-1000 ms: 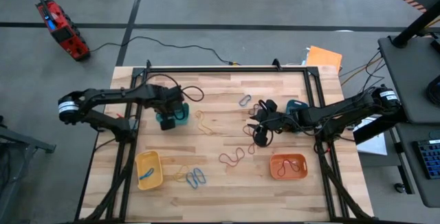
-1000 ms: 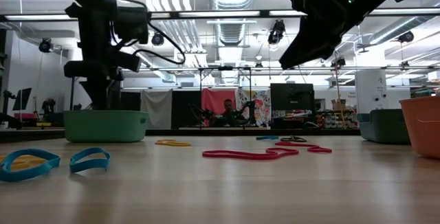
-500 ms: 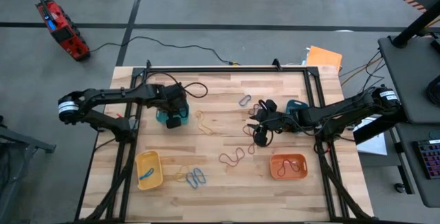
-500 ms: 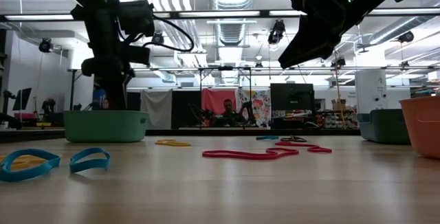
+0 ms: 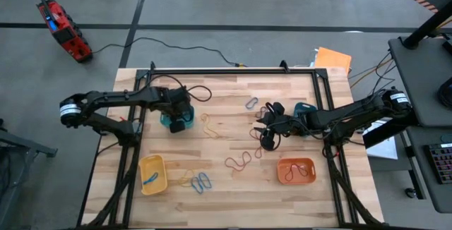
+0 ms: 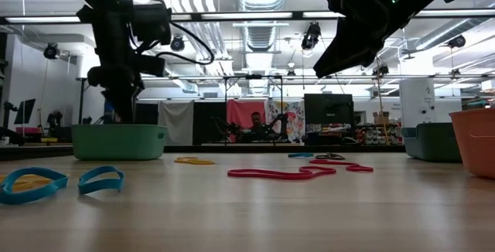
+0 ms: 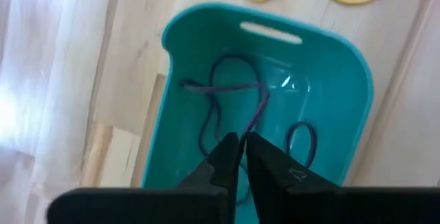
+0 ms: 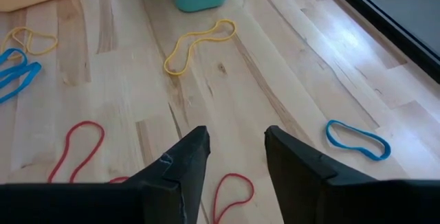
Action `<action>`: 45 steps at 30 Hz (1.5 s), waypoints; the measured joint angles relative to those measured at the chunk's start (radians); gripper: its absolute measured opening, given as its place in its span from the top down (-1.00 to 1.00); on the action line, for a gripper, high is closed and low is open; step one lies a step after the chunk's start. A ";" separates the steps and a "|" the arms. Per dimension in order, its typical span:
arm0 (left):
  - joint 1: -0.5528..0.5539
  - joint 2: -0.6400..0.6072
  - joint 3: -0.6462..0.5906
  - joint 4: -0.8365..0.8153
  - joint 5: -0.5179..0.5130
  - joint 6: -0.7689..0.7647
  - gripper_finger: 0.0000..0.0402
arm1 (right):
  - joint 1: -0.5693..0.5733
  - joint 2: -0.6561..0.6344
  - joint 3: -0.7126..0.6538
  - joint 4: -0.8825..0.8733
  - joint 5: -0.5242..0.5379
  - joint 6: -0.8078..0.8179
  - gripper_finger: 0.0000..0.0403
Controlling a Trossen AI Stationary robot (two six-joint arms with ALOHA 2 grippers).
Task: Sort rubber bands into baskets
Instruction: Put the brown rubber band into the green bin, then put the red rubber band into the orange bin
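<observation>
One left gripper (image 7: 239, 157) shifted over teal basket (image 7: 344, 66), fingers together

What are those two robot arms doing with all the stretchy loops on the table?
They are sorting rubber bands into little baskets. The left tool is shut and sits over the teal basket, which has dark bands lying in it. The right tool is open, up above the table with red bands below it, holding nothing. Yellow, blue and red loops lie loose on the wood. The orange basket and yellow basket each hold a band.
</observation>
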 joint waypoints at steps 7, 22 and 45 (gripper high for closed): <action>0.000 0.000 0.000 -0.029 -0.057 -0.028 0.65 | 0.000 0.000 0.000 0.000 0.000 0.000 0.30; -0.004 -0.003 0.043 -0.027 -0.113 -0.033 0.39 | 0.000 0.000 -0.002 0.000 0.000 0.000 0.32; -0.275 -0.093 0.055 0.314 -0.068 0.023 0.39 | 0.000 0.000 -0.002 0.003 0.000 0.085 0.33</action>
